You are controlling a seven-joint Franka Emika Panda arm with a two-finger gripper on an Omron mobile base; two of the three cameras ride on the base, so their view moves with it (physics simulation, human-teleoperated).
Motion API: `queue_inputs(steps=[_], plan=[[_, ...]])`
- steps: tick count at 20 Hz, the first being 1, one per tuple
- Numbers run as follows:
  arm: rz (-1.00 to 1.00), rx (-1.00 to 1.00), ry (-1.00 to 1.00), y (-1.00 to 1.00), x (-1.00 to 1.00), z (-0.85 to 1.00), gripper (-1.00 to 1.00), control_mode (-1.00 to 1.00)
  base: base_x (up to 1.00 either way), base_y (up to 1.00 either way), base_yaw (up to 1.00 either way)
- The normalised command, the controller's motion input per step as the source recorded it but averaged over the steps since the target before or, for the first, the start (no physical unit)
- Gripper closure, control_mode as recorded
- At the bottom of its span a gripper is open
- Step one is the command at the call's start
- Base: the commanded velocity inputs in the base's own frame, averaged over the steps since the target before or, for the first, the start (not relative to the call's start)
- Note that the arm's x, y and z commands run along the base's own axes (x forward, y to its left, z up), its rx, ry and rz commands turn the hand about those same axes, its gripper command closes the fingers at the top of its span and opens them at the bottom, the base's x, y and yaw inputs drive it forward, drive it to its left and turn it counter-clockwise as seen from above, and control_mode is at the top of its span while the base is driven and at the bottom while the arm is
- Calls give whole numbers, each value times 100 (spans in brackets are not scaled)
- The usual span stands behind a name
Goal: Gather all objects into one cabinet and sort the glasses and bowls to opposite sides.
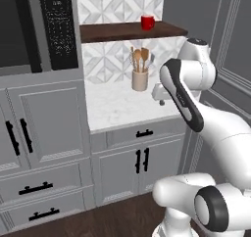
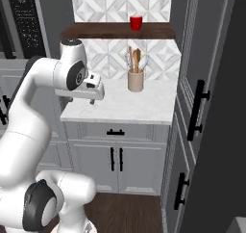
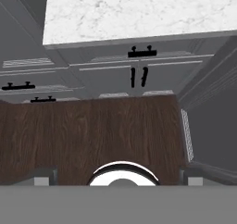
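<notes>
Red cup (image 1: 147, 22): one small glossy red cup with a handle on its right side, upright on the dark wooden floating shelf (image 1: 112, 32), upper centre of the left base view. In the right base view the same cup (image 2: 136, 22) stands at top centre, on the shelf (image 2: 96, 32), near its right half.

Utensil crock (image 1: 140, 80): beige, holding wooden utensils, on the white marble counter (image 1: 117, 108) against the patterned tile wall, below the shelf and slightly left of the cup. In the right base view the crock (image 2: 135, 81) sits at centre, directly under the cup.

Gripper (image 2: 77, 100): at the end of the white arm, left of centre in the right base view, above the left front edge of the counter (image 2: 139, 104), well apart from cup and crock. In the left base view the hand (image 1: 161, 95) shows right of centre, just right of the crock and largely hidden behind the forearm. Its fingers are too obscured to read; whether the jaws stand apart or closed cannot be told. Nothing is seen held.

Hand view: looks down at the counter's front edge (image 3: 139, 15) at top, the grey base cabinets with black handles (image 3: 139, 75) beneath, and the dark wood floor (image 3: 92, 135) at centre.

Tall grey panelled doors with long black bar handles (image 2: 197, 109): right side of the right base view.
</notes>
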Motion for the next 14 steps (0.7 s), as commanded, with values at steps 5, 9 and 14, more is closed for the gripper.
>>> queue_inputs(steps=[5, 9, 14], plan=[[0, 0, 0, 0, 0, 0, -100, 100, 63, -50, 16], [0, 0, 0, 0, 0, 0, -100, 100, 69, -26, 12], [0, 0, 0, 0, 0, 0, -100, 100, 62, -27, 9]])
